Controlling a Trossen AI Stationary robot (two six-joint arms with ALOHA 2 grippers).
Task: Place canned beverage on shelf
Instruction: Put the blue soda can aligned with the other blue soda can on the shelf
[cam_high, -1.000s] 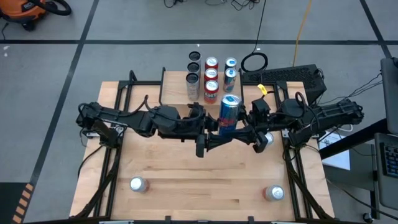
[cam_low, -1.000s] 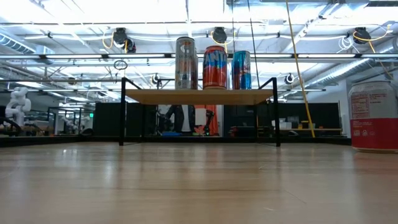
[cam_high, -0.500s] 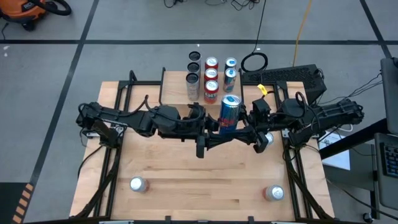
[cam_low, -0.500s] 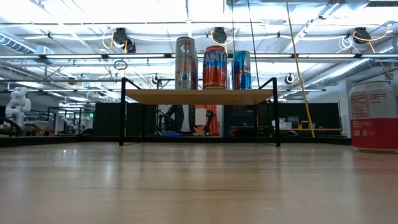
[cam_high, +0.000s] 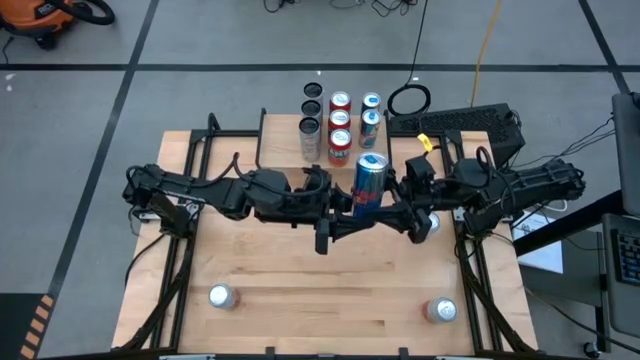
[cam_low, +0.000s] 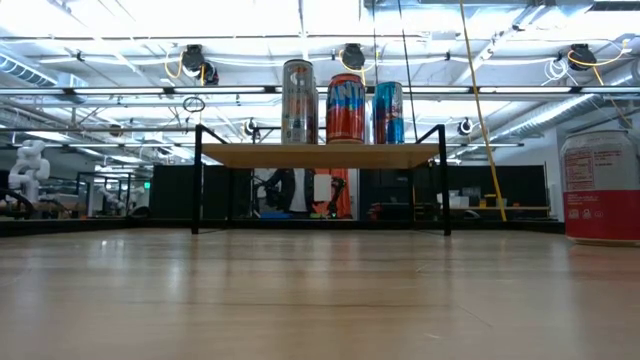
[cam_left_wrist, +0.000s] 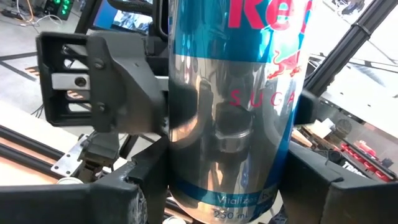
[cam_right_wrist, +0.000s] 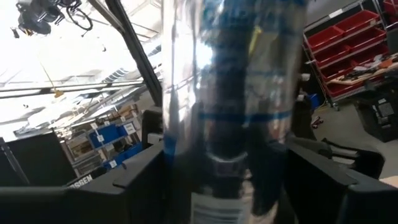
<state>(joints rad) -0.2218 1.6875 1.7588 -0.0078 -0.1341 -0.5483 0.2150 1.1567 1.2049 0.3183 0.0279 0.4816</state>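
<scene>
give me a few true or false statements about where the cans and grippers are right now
1. A tall blue can is up in the air between the left gripper and the right gripper. True.
2. The shelf has no cans on it. False: several cans stand on it, three of which show in the low view.
3. Two cans stand on the table near its front edge, one toward each side. True.
4. The blue can is lying on its side on the table. False: it is upright, off the table, between the grippers.
</scene>
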